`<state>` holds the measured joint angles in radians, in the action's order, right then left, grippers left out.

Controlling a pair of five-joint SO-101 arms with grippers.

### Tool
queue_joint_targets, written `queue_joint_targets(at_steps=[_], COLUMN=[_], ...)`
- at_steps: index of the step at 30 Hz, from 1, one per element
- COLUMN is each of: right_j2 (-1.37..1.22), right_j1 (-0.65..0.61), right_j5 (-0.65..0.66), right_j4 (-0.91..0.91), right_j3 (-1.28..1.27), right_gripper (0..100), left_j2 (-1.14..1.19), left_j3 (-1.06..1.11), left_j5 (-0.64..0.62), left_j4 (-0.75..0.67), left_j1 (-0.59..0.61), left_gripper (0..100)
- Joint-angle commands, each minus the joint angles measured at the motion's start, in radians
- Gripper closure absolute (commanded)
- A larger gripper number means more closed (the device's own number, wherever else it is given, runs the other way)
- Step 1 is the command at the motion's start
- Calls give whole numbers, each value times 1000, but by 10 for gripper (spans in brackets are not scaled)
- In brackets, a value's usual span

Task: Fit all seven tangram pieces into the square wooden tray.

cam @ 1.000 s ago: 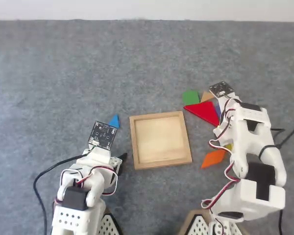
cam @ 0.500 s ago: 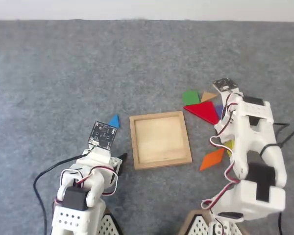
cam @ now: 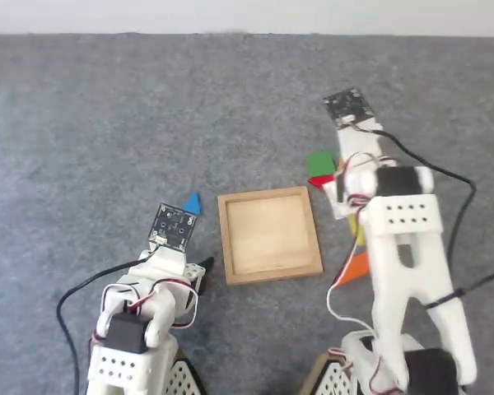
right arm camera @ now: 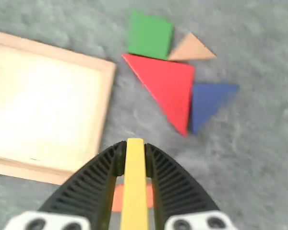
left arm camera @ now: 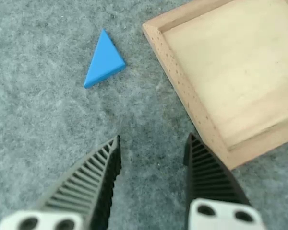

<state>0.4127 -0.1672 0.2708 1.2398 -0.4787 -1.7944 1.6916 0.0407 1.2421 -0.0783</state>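
The square wooden tray (cam: 269, 195) lies mid-table with nothing inside it. My right gripper (right arm camera: 133, 143) hangs above the carpet just beside the tray's right rim (right arm camera: 105, 110), shut on a yellow piece (right arm camera: 134, 187) held edge-on. Beyond it lie a green square (right arm camera: 150, 35), a tan triangle (right arm camera: 190, 48), a red triangle (right arm camera: 168, 86) and a dark blue triangle (right arm camera: 209, 98). An orange piece (cam: 356, 265) lies under the right arm. My left gripper (left arm camera: 153, 143) stands open over bare carpet by the tray's left rim (left arm camera: 182, 91), with a small blue triangle (left arm camera: 103, 60) ahead of it.
Grey carpet covers the whole table. The raised right arm (cam: 399, 239) hides most of the pieces right of the tray in the high view. The wide far half and the far left of the carpet hold nothing.
The right arm has risen and swung toward the tray with the yellow piece, now covering most of the red triangle in the high view. The left arm has stayed still.
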Motion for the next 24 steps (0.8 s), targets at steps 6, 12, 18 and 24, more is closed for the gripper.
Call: queue_joint_targets(at_steps=[6,12,18,24], right_j2=[50,48,48,-91], right_j1=[-199,-285,-348,-364], right_j5=[-89,-155,-209,-261], right_j4=[-137,-323,-498,-639], right_j3=[5,-101,-215,-244], right_gripper=[990,990,991,991], left_j2=[3,3,3,3], left_j3=[-7,-7,-7,-7], left_j5=[3,3,3,3], left_j4=[5,5,5,5], left_j1=[6,6,6,6], left_gripper=[792,792,792,792])
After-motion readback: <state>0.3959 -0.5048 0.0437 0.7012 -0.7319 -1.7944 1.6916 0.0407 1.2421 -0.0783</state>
